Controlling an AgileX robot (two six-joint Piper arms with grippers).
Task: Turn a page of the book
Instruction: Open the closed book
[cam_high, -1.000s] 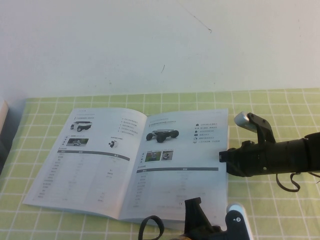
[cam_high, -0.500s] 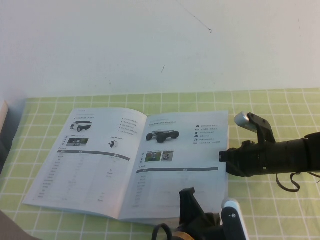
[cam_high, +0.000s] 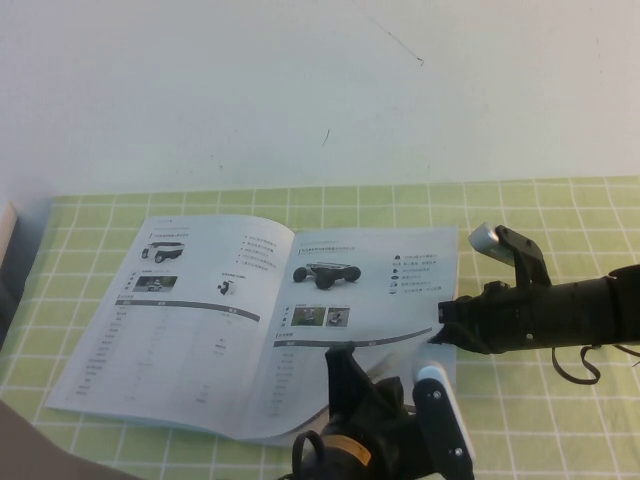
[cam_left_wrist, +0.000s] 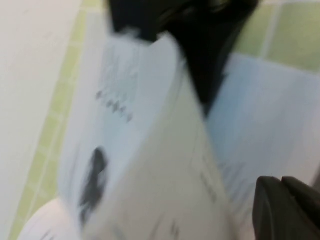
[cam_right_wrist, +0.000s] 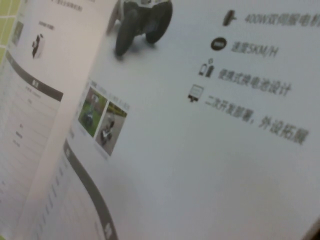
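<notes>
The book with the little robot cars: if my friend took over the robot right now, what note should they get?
Left end effector: at the near edge of the book, over the right-hand page; that page's lower corner is lifted and curling. Its fingers are shut.
Right end effector: shut, resting at the page's outer right edge.
Book: open flat on the green checked mat.
Done: page corner raised.
Left: carry the page over the spine to the left side and lay it flat.
</notes>
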